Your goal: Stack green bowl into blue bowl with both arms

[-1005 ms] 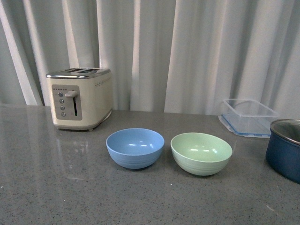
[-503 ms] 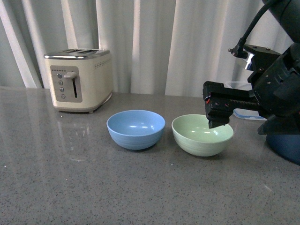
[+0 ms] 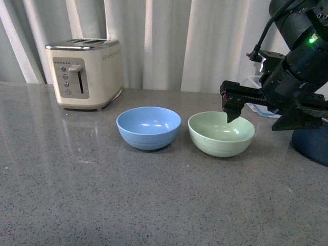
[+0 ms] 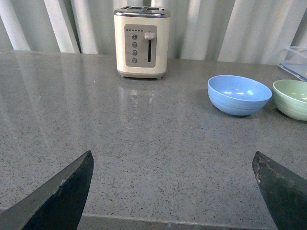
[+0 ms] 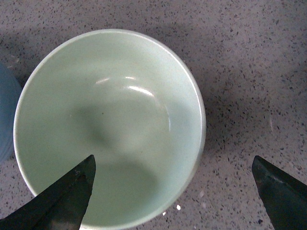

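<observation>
The pale green bowl (image 3: 221, 134) stands upright on the grey counter, right of the light blue bowl (image 3: 148, 128); the two are close but apart. My right gripper (image 3: 231, 110) hangs open just above the green bowl's far right rim. In the right wrist view the green bowl (image 5: 110, 124) lies below my open right gripper (image 5: 172, 191), one fingertip (image 5: 72, 191) over its inside, the other over the counter. My left gripper (image 4: 172, 191) is open and empty over the counter's front edge, far from the blue bowl (image 4: 239, 94) and the green bowl (image 4: 291, 98).
A cream toaster (image 3: 84, 74) stands at the back left before a white curtain. A dark navy pot (image 3: 311, 146) stands at the right edge, partly behind my right arm. A clear plastic container (image 4: 298, 60) stands behind the bowls.
My right arm has come into the front view from the right and now hangs over the green bowl. The view has shifted, so the bowls show higher. The bowls have not moved.
</observation>
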